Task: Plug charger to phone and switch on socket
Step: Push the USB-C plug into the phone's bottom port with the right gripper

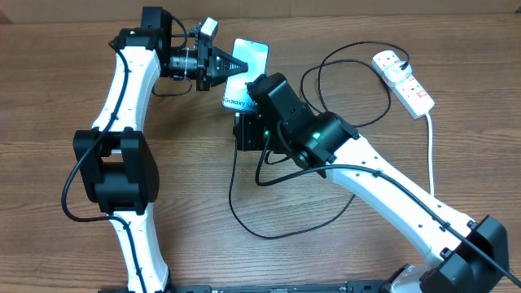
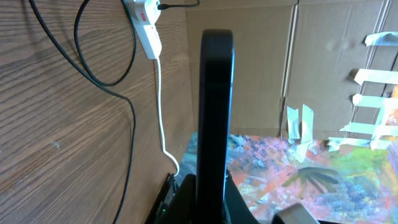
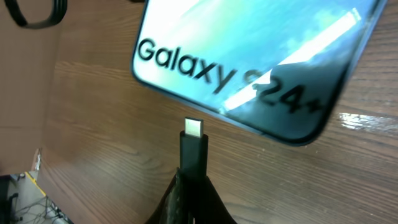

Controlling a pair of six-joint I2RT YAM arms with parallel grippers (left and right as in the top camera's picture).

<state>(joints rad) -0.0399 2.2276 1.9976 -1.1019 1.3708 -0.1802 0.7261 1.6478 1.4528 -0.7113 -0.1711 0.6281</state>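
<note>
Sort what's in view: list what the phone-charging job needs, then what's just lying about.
Needed for the job:
phone
charger
socket

Just lying about:
cardboard wall
colourful sheet
tape strips

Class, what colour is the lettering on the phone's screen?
Black, on the phone's pale blue-white screen; right wrist view shows it best.

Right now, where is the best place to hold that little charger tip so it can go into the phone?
By its black sleeve behind the metal tip, coming from the cable side, as the right end effector does with the charger: that leaves the tip bare and pointing at the edge of the phone.
</note>
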